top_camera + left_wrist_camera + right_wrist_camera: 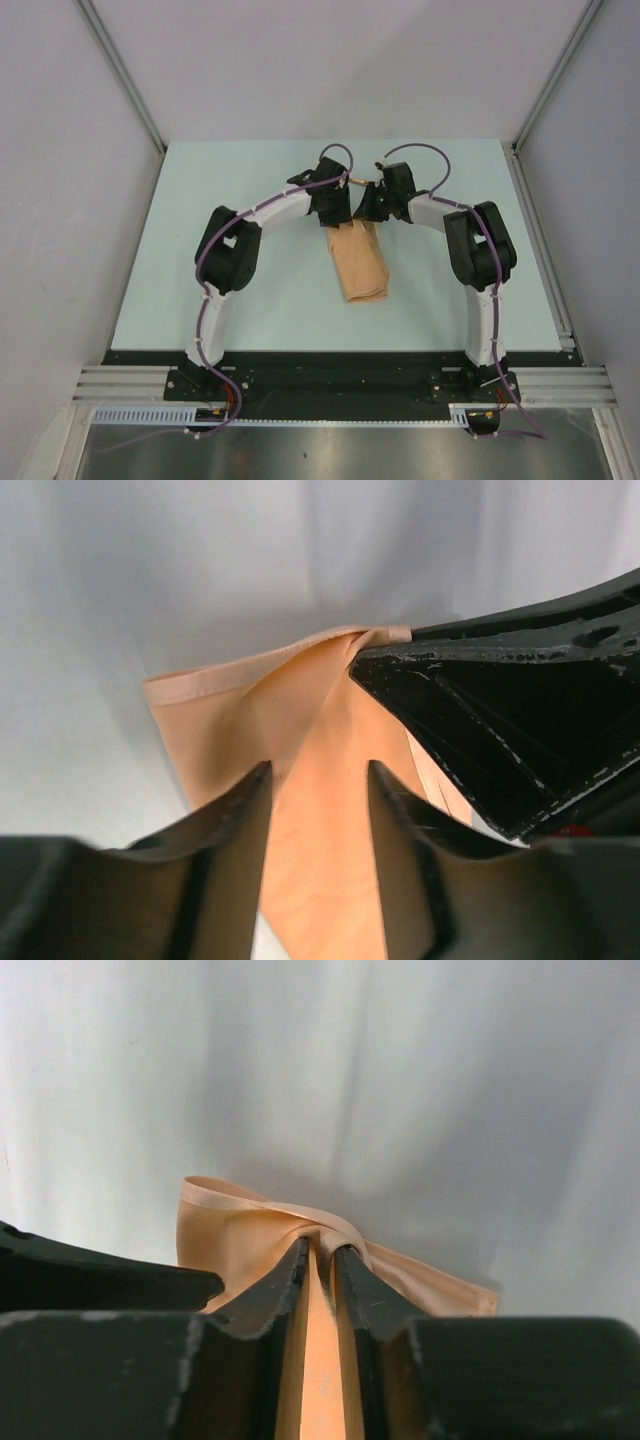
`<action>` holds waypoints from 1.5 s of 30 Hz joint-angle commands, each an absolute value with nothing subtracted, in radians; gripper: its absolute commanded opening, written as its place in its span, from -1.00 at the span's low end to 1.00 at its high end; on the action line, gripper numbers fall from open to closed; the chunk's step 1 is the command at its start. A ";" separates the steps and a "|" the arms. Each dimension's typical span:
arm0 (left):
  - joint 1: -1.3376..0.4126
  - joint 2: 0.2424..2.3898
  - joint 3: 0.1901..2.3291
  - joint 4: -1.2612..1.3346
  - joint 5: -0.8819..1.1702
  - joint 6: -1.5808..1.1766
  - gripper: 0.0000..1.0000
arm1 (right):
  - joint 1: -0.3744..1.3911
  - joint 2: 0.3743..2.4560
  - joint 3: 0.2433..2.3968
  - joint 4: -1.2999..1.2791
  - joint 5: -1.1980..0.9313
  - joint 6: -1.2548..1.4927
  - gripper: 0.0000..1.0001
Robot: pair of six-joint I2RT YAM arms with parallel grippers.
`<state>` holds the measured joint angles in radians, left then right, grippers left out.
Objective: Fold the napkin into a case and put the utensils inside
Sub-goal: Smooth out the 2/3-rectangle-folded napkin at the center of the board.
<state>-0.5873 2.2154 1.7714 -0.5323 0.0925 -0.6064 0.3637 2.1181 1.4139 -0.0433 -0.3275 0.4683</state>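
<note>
The peach-orange napkin (pixel 362 265) lies folded into a long strip in the middle of the table, its far end raised between the two grippers. My right gripper (pixel 320 1248) is shut on a bunched fold of the napkin (pixel 240 1240) at its hemmed edge. My left gripper (pixel 320 770) is open and hovers over the cloth (pixel 300 720) with its fingers apart. The right gripper's black finger (pixel 500 730) shows beside it. In the top view the left gripper (pixel 340 210) and right gripper (pixel 372 208) nearly meet. A thin copper-gold glint (pixel 359 182) behind them looks like the utensils, mostly hidden.
The pale green table top (pixel 220 200) is bounded by white walls on three sides. A black rail (pixel 330 375) with both arm bases runs along the near edge.
</note>
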 commanded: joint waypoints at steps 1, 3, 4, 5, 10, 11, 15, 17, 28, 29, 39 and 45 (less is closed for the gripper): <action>-0.597 2.064 1.722 -0.499 0.058 -0.603 0.10 | 0.351 2.100 1.424 -0.039 -0.344 0.446 -0.51; -0.595 2.016 1.675 -0.488 0.003 -0.574 0.13 | 0.351 2.071 1.420 -0.081 -0.354 0.443 -0.34; -0.597 1.976 1.634 -0.492 0.003 -0.566 0.13 | 0.351 2.056 1.419 -0.098 -0.357 0.440 -0.29; -0.595 1.964 1.611 -0.495 -0.035 -0.554 0.11 | 0.351 2.039 1.401 -0.121 -0.348 0.440 -0.07; -0.592 1.927 1.464 -0.466 -0.022 -0.558 0.02 | 0.350 1.901 1.361 -0.274 -0.278 0.391 0.33; -0.592 1.928 1.448 -0.457 -0.008 -0.560 0.02 | 0.350 1.879 1.350 -0.290 -0.258 0.381 0.34; -0.613 1.921 1.407 -0.440 0.078 -0.575 0.07 | 0.337 1.778 1.246 -0.339 -0.259 0.364 0.40; -0.633 1.890 1.358 -0.428 0.074 -0.578 0.10 | 0.333 1.714 1.163 -0.344 -0.271 0.367 0.43; -0.730 1.796 1.238 -0.381 0.123 -0.614 0.19 | 0.324 1.545 0.928 -0.301 -0.406 0.385 0.17; -0.732 1.801 1.229 -0.371 0.150 -0.618 0.18 | 0.324 1.546 0.901 -0.289 -0.414 0.387 0.14; -0.762 1.806 1.197 -0.359 0.169 -0.637 0.22 | 0.336 1.520 0.853 -0.241 -0.463 0.417 -0.25; -0.830 1.715 1.128 -0.318 0.023 -0.595 0.21 | 0.345 1.543 0.851 -0.241 -0.492 0.429 -0.31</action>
<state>-0.7750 1.8210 1.1625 -0.3725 0.1322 -0.6201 0.3359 1.5574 0.8570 -0.2699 -0.4492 0.4137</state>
